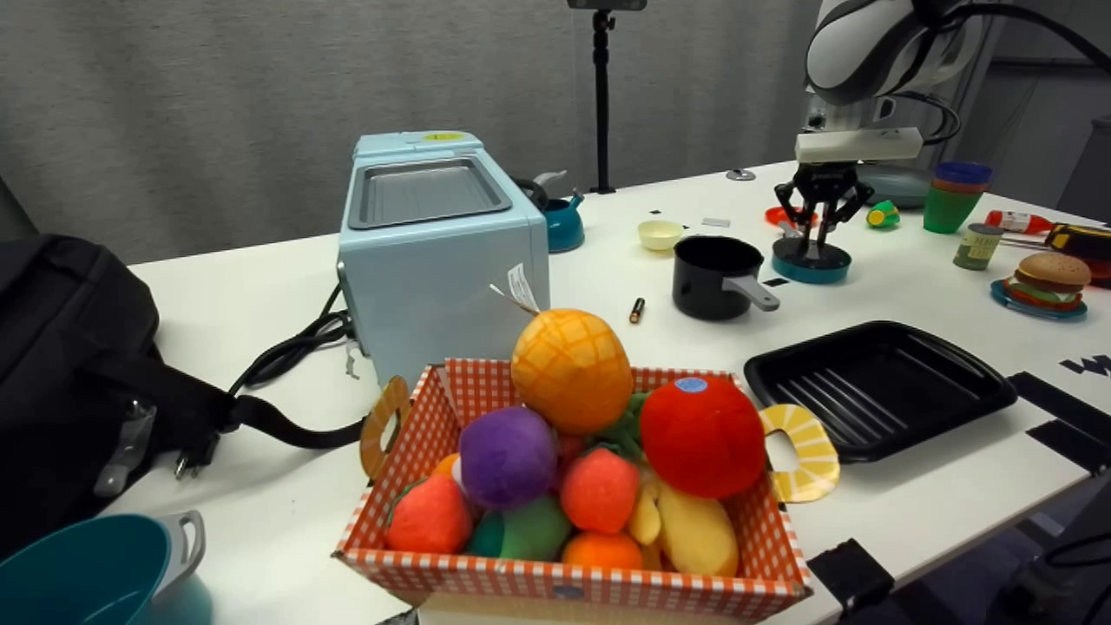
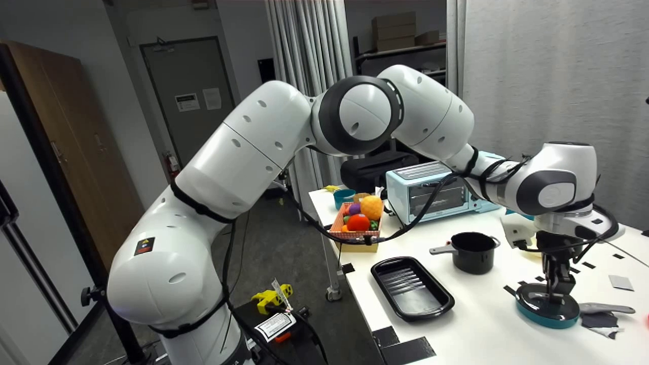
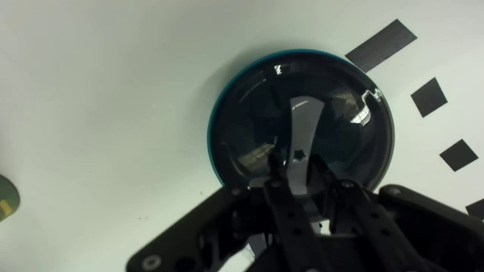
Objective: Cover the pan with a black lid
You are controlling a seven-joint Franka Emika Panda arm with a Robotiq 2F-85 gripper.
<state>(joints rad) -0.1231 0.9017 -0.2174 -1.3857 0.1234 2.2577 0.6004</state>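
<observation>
The pan (image 1: 705, 282) is a shallow teal one with a grey handle. It stands covered on the table and also shows in an exterior view (image 2: 473, 256). The round black lid (image 1: 835, 259) (image 2: 530, 295) (image 3: 257, 124) has a grey strap handle on top. A teal edge shows under it; this belongs to the pan. My gripper (image 1: 813, 246) (image 2: 556, 293) (image 3: 298, 162) points down, its fingers opening around the lid's handle. The lid appears on top of the pan. The pan is in the wrist view.
A black ribbed grill tray (image 1: 877, 382) (image 2: 413, 291) lies near the pan. A fruit basket (image 1: 568, 582) and a blue toaster oven (image 1: 447, 278) stand further off. The pan's grey handle (image 2: 606, 308) shows beside the lid. A pale bowl (image 1: 660, 235) and a battery (image 1: 637, 310) lie near a deep black pot.
</observation>
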